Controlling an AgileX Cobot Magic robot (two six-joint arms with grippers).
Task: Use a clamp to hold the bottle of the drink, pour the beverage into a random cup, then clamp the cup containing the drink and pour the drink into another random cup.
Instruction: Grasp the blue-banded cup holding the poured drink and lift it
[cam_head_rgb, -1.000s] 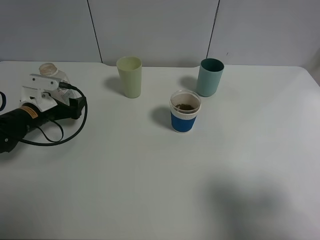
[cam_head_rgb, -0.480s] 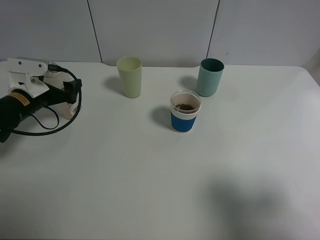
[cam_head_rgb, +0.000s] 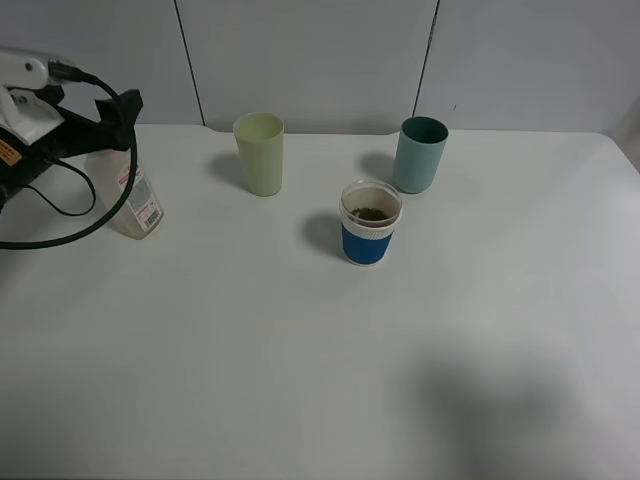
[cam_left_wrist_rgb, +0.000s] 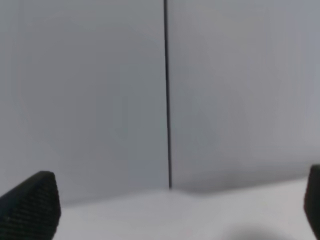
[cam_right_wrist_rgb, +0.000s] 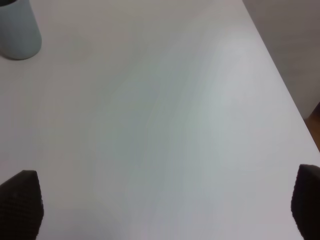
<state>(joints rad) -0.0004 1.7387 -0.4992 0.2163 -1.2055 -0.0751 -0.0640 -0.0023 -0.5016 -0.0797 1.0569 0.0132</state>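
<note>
1. Clear squarish plastic bottle (cam_head_rgb: 132, 203) stands at left, ungripped; left tool (cam_left_wrist_rgb: 172, 207) gapes wide above it.
2. Dark brown beverage (cam_head_rgb: 371, 213) lies in short blue-sleeved cup (cam_head_rgb: 370, 238), centre of white surface (cam_head_rgb: 300, 360).
3. Next, likely: grip that cup, pour into pale yellow-green tumbler (cam_head_rgb: 260, 155).

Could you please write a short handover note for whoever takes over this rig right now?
Left hand: open, empty, up beside the bottle, not touching it.
Right hand: open, empty, over the table, with the teal cup in its view.
Things: bottle upright at the table's left; blue-sleeved cup mid-table, holding the brown drink; yellow-green tumbler behind it to the left.
Done: first pour, bottle into blue-sleeved cup.
Left: grip the blue-sleeved cup and pour into the yellow-green tumbler.
</note>
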